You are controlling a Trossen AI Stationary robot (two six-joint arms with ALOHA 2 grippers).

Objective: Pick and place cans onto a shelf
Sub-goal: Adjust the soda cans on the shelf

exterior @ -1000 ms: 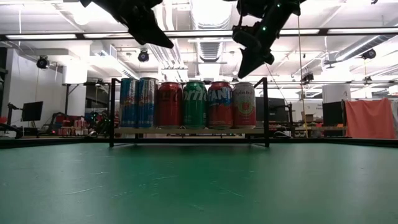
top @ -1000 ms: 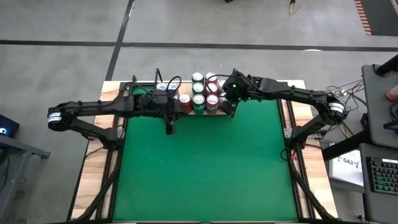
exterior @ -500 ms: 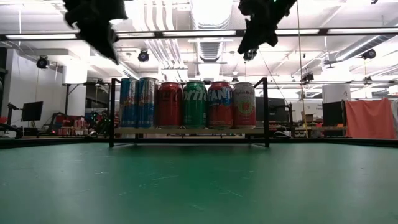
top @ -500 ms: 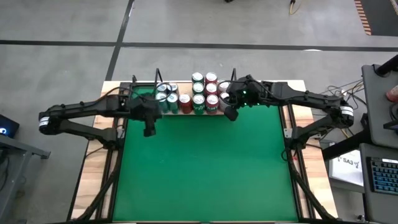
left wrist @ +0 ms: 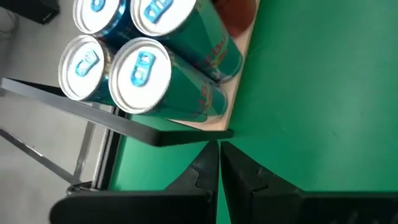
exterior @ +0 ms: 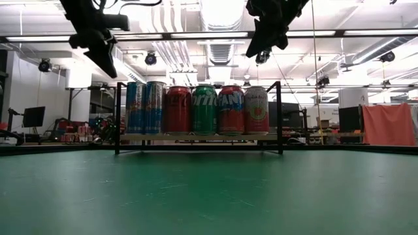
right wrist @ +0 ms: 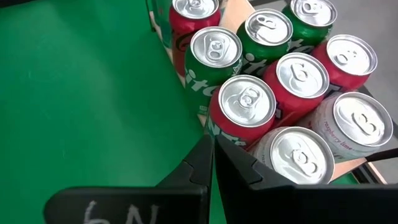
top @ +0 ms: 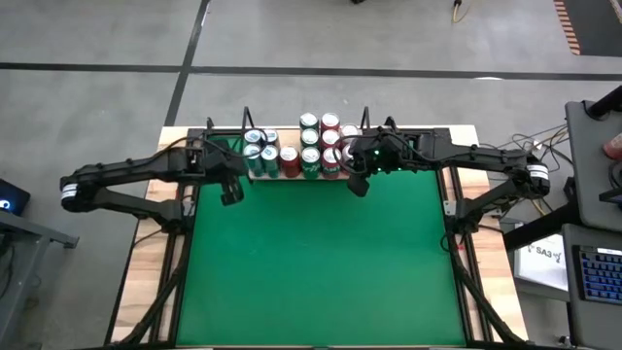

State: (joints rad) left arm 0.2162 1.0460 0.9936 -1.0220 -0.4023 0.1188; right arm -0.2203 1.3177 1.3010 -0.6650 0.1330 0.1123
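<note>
I am looking down at the cans (top: 301, 154), which are all standing upright on the shelf (exterior: 199, 138) at the far edge of the green table (top: 321, 262) — none are lying loose on the mat. My left gripper (top: 231, 192) is hanging clenched and empty just in front of the shelf's left end, near the four blue cans (left wrist: 134, 62). My right gripper (top: 356, 183) is likewise pinched closed on nothing, hovering beside the red and green cans (right wrist: 249, 106) at the right end.

I am judging these cans as rigid but thin-walled and slick — a hard squeeze could dent one, and a loose one could let it slide. I am thinking the body at mid-height, across its width, is the place to take hold, not the rim. They are packed touching, so any approach is risking a knock to a neighbour.
</note>
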